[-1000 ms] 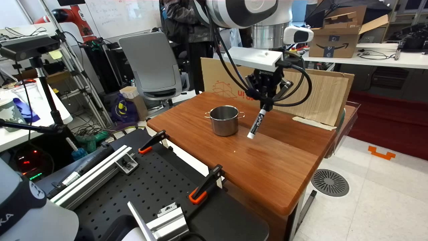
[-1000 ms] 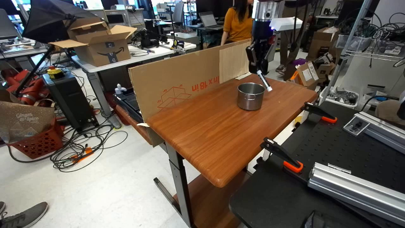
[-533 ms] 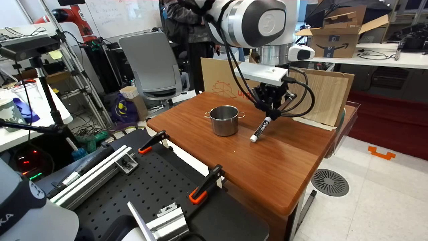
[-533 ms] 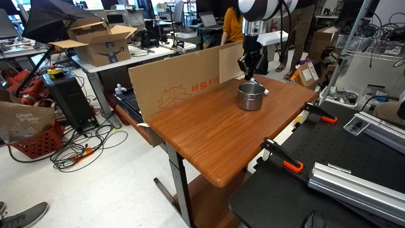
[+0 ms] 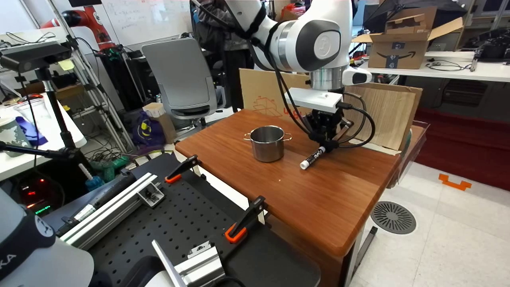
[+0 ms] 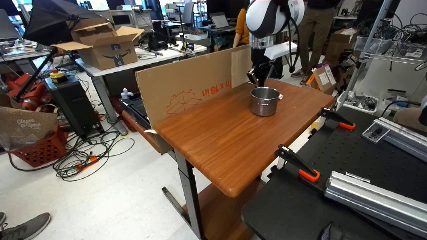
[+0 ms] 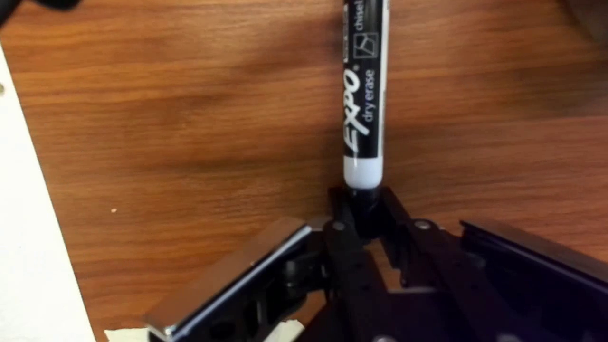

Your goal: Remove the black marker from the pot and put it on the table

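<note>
The black marker [image 5: 313,157] is black with one white end. My gripper [image 7: 365,209] is shut on its dark cap end, and the marker [image 7: 363,95] points away from the fingers. In an exterior view it slants low over the table [image 5: 318,207], its white end at or just above the wood; contact is unclear. In an exterior view only the marker's white end [image 6: 280,97] shows, beside the pot [image 6: 263,108]. The pot [image 5: 267,148] stands upright on the table, apart from the gripper [image 5: 328,145]. The bottom of the pot is hidden from view.
A cardboard sheet [image 5: 378,115] stands along the table's far edge, close behind the gripper; it also shows in an exterior view [image 6: 186,83]. A black workbench [image 5: 199,211] with orange-tipped clamps [image 5: 245,219] adjoins the table's near side.
The arm has come down with the marker still held, bringing it close to the table beside the pot. The marker is now less steep. The pot has not moved.
</note>
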`<state>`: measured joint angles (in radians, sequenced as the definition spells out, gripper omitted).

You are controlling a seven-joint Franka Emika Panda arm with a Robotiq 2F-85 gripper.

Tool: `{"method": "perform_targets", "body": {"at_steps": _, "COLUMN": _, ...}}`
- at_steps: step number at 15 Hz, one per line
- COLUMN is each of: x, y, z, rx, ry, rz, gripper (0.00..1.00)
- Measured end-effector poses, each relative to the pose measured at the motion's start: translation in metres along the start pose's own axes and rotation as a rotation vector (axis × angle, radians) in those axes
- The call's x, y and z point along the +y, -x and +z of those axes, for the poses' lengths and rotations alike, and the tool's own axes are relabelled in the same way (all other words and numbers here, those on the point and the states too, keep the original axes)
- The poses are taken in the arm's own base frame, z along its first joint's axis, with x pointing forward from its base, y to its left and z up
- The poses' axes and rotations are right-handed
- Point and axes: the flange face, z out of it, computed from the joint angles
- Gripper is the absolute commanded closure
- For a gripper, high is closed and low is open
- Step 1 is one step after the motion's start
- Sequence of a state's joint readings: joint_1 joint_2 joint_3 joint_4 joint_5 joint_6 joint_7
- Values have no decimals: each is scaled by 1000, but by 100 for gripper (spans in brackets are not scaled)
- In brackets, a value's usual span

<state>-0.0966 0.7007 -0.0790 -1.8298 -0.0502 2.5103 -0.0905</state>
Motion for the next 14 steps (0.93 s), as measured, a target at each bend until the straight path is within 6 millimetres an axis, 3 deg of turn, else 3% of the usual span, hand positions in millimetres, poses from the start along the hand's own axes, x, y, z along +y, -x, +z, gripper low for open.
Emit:
{"method": "perform_targets", "body": {"at_steps": 1, "x": 0, "y": -1, "z": 0, "rx": -2, "ry": 2, "rz": 0, "gripper": 54}}
{"method": "perform_targets", "body": {"at_steps": 8, "x": 1, "y": -4, "z": 2, "rx": -3, "ry": 5, "rz": 3, "gripper": 3}}
{"method": "perform_targets", "body": {"at_steps": 14, "x": 2, "y": -5, "z": 0, "rx": -6, "ry": 5, "rz": 3, "gripper": 0}}
